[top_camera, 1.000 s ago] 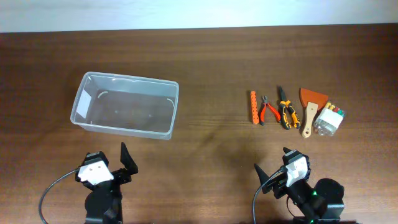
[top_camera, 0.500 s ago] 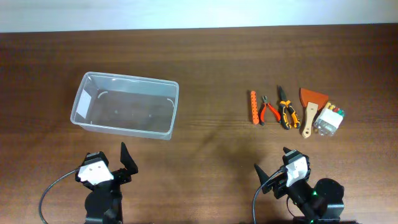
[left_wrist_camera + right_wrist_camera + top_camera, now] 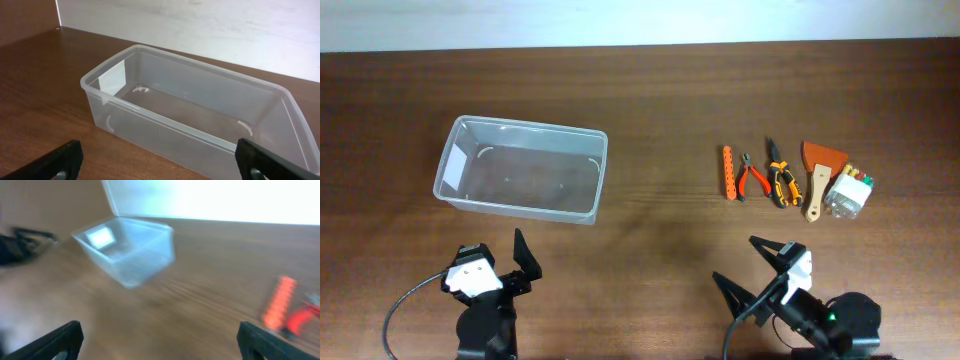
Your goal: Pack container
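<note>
Here, finds the container [image 3: 520, 175] empty and upright well left of the row of hand tools [image 3: 780, 183], judges it light, thin-walled, springy and slick, favours pinching the rim over a long wall, and notes left gripper [image 3: 160, 164] and right gripper [image 3: 748, 272] spread wide, holding nothing.

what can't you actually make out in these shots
- Right wrist view: everything is blurred. The orange tool and red pliers are smears, and the right edge cuts off the pliers.
- Overhead: the coloured pieces in the small clear box are too small to identify.
- Left wrist view: the frame edge cuts off the right end of the container.
</note>
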